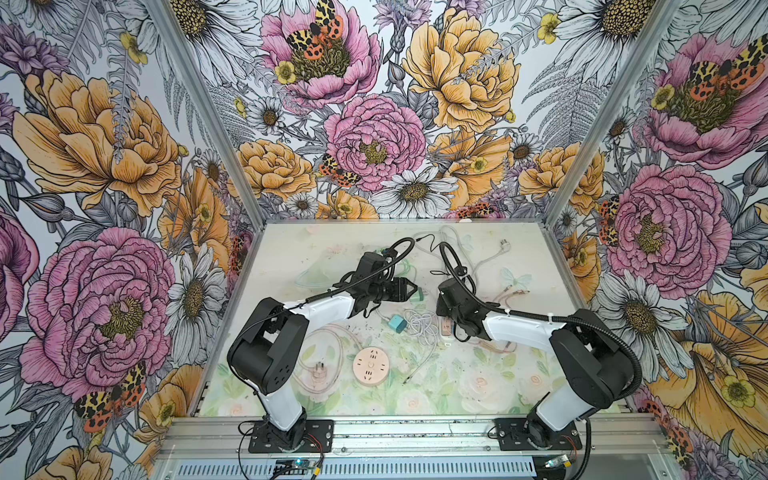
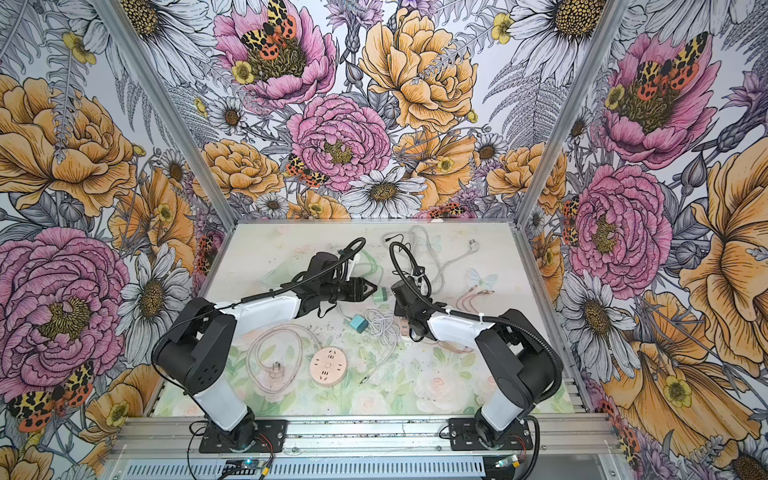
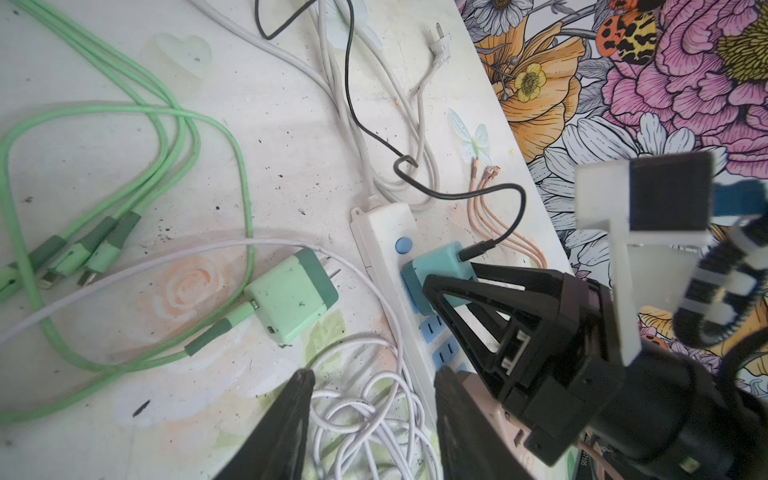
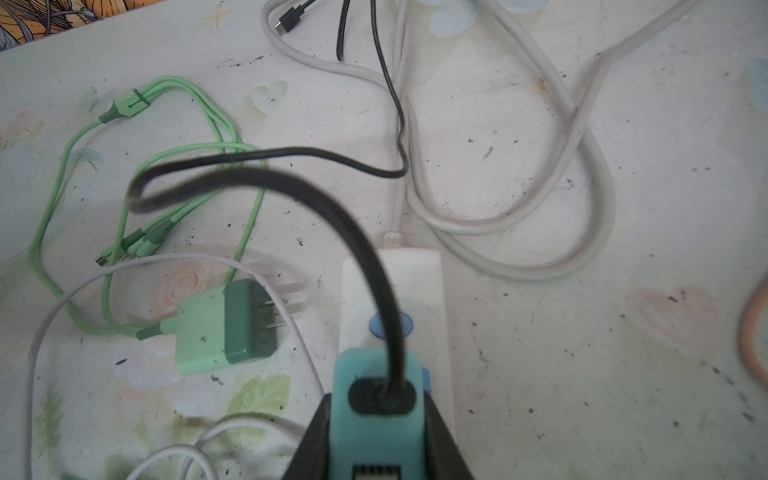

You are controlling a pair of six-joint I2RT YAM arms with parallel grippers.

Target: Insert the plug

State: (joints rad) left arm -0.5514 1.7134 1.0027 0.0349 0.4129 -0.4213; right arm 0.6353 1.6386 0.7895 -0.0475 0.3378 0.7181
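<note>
I am looking at the table [image 3: 291,124], where the white power strip [image 3: 382,224] is lying with nothing holding it. My left gripper [image 3: 374,374] is hanging near it, jaws apart and empty. My right gripper [image 4: 376,424] is squeezing the blue plug [image 4: 374,374] at the strip's first holes. If I am pushing crooked, the pins may miss and the strip may slide. The plug is standing tall, its black cord [image 4: 357,232] end pointing up, so I think its hidden pins are facing the strip

Green charger [image 3: 291,297] lies near white cable coil [image 1: 420,326]; round pink socket [image 1: 370,367] apart.
</note>
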